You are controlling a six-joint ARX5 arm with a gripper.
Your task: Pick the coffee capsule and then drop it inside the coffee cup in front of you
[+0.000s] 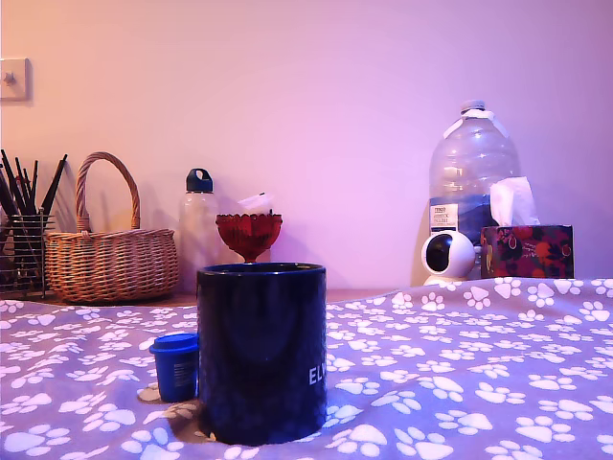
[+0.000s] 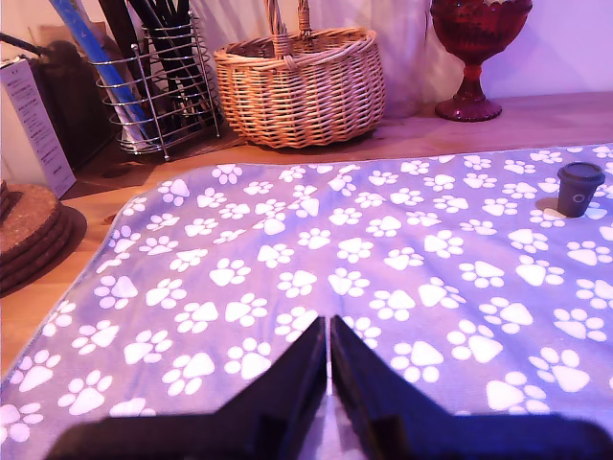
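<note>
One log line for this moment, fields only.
gripper: shut, empty, over paw-print cloth | small blue plastic capsule: beside dark navy mug, unpicked

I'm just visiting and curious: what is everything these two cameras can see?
coffee cup: one, dark navy, on the paw-print cloth, front.
coffee capsule: one, blue, at the cup's left in the exterior view.
goblet: one, red, behind the cup.
wicker basket: one, tan, back left in the exterior view.
wire pen holder: one, beside the basket.
bottle: one, clear, blue cap.
water jug: one, clear, back right.
tissue box: one, floral.
small camera: one, white.
claw: one, black, shut, empty.
</note>
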